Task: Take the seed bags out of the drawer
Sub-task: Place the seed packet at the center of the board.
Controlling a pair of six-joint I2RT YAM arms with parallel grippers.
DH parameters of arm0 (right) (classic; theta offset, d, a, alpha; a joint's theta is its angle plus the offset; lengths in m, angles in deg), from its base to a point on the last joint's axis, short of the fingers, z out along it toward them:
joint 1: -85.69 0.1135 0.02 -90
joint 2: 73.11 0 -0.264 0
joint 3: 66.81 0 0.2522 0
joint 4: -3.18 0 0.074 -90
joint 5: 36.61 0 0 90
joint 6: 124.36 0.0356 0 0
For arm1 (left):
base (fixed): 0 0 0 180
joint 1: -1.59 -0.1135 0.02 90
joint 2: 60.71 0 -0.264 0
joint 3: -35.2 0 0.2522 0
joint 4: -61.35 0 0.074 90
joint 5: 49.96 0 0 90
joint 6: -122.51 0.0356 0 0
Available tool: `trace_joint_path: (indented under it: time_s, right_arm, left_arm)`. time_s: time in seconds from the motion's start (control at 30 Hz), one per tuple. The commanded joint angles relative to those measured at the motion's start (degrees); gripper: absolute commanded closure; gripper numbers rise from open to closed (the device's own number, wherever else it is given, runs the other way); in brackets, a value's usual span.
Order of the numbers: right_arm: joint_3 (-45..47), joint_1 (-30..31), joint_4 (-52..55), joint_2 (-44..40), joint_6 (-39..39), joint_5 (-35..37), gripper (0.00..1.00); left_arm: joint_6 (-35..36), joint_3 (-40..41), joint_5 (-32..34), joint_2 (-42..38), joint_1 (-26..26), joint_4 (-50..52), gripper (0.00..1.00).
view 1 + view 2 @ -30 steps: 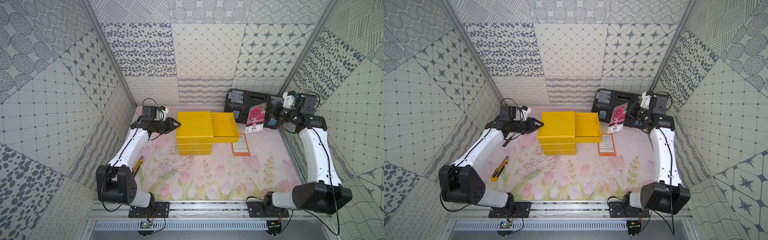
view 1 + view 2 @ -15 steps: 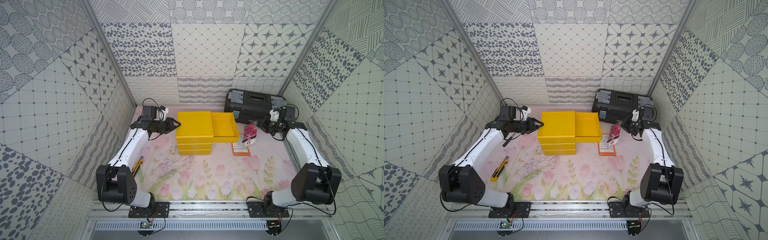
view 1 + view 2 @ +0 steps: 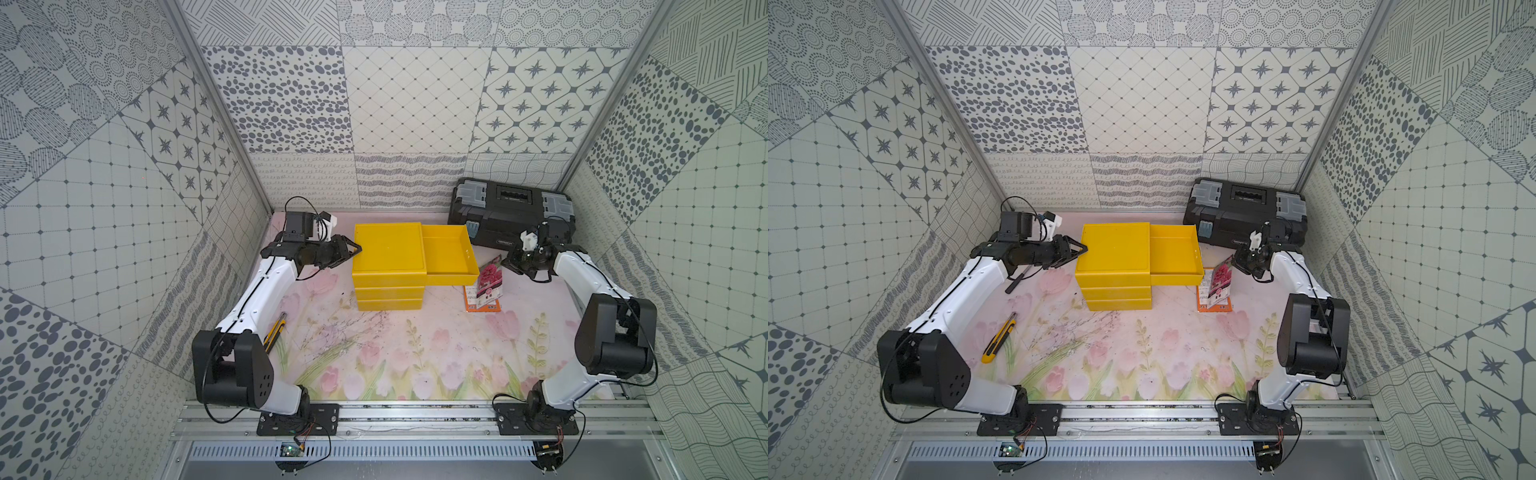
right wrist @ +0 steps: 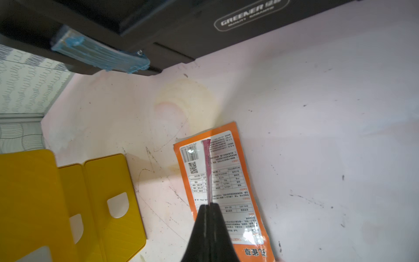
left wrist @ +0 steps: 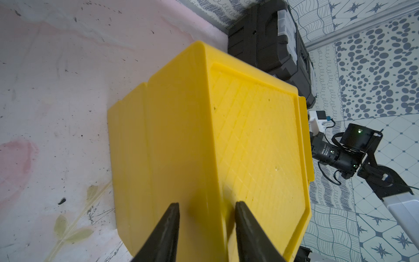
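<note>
While the right gripper [image 3: 510, 264] clamps shut on one edge of the pink seed bag [image 3: 490, 276], that packet hangs tilted just off the yellow cube's [image 3: 388, 251] right side, past the front of the pulled-out top drawer [image 3: 446, 253], its lower end over the orange seed bag [image 3: 478, 306] lying flat on the mat [image 3: 374, 357] there. Over on the cube's left side, the left gripper [image 3: 352, 249] has its jaws apart, tips right up against the cube's top edge. Behind the cube's right side sits the black toolbox [image 3: 511, 212], and well off its left front lies a yellow utility knife [image 3: 998, 340].
</note>
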Motion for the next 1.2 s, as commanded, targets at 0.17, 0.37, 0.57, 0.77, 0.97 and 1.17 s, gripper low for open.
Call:
trace_joint_path:
  time_s: [0.17,0.37,0.57,0.77,0.97,1.17]
  right_arm:
    - [0.09,0.15,1.64,1.55,-3.38,15.89,0.75]
    - [0.12,0.29,2.43,-0.17,-2.93,16.31,0.57]
    - [0.97,4.36,0.63,-3.36,-0.81,7.35,0.56]
    - [0.11,9.18,-1.72,-4.63,3.04,1.49,0.55]
    - [-0.88,11.28,-2.75,-6.55,5.78,0.58,0.53]
    - [-0.75,12.33,-2.78,-8.59,6.82,-0.86,0.52]
  left_arm:
    - [0.66,1.25,5.52,0.19,-0.38,8.68,0.57]
    - [0.63,1.21,5.54,0.33,-0.36,8.64,0.57]
    - [0.59,1.21,5.58,0.33,-0.36,8.64,0.57]
    - [0.68,1.21,5.77,0.09,-0.35,8.71,0.57]
    - [0.72,1.30,5.63,0.23,-0.35,8.72,0.57]
    - [0.60,1.30,5.60,0.11,-0.33,8.51,0.57]
